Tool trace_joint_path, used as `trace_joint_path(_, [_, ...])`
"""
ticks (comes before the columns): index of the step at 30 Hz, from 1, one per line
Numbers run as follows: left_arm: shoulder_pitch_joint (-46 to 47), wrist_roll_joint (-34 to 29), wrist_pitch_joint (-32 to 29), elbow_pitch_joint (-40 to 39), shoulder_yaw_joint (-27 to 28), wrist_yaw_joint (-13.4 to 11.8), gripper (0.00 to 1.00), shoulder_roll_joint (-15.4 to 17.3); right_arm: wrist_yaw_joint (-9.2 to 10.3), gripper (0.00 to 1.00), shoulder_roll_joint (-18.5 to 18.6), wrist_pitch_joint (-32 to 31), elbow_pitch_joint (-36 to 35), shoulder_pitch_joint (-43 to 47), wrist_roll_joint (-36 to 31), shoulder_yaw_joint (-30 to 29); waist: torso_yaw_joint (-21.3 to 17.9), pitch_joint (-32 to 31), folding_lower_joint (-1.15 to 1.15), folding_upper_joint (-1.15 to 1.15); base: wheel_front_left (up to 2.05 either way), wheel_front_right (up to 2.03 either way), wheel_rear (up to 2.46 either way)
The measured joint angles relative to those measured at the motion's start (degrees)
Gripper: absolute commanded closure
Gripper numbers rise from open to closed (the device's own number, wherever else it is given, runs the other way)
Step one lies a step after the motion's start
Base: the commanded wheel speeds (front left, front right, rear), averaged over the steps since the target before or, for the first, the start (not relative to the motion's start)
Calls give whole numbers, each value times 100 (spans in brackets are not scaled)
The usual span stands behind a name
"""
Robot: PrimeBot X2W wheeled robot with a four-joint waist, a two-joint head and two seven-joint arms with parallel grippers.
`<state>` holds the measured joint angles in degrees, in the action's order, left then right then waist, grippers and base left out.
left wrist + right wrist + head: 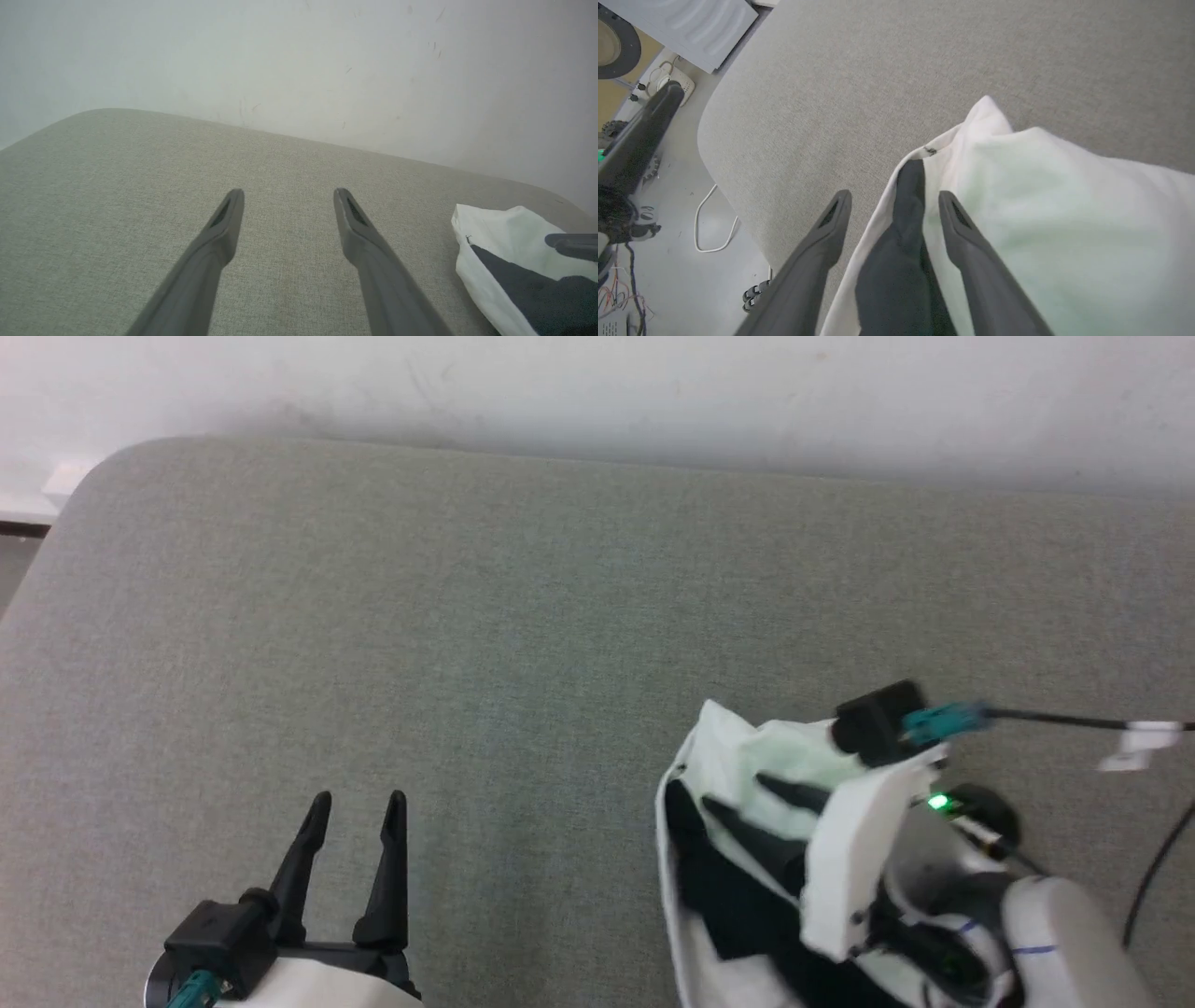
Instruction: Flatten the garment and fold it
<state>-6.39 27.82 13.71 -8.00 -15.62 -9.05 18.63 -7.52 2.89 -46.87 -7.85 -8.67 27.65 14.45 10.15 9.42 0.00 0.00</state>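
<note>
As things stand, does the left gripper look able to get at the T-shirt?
Probably yes: the left gripper is open, and only bare grey cushion lies between it and the T-shirt.

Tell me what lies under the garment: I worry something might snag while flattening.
The garment rests bunched on the grey padded surface, whose weave shows right up to its edge. Dark folds show between its white layers; anything directly beneath is covered.

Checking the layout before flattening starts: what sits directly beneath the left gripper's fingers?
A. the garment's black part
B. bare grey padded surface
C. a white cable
B: the left gripper hovers open over the bare grey padded surface, while the garment lies bunched at the robot's right.
</note>
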Motion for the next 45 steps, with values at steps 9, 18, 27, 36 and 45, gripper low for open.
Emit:
trace_joint_path(9, [-45,-1,0,-165,25,-8,0,96,0,0,12,201,-944,647,-459,-1791,-199,-48,0,1,0,0,0])
trace_joint_path(18, [-56,-1,-16,-210,13,-9,0,149,0,0,13,394,-495,1256,-323,-2100,-240,88,0,1,0,0,0])
trace_joint_path(27, [-49,-1,-109,-214,-38,-7,0,227,0,0,10,459,509,1135,-125,-2009,-64,112,0,1,0,0,0])
trace_joint_path(36, [10,1,-116,-205,-70,-7,0,240,-10,100,13,561,1235,626,-1,-1911,-33,143,0,1,0,0,0])
trace_joint_path(45, [44,-19,-116,-294,-99,-7,0,283,-7,100,-12,700,895,356,-382,-1842,-367,64,0,1,0,0,0])
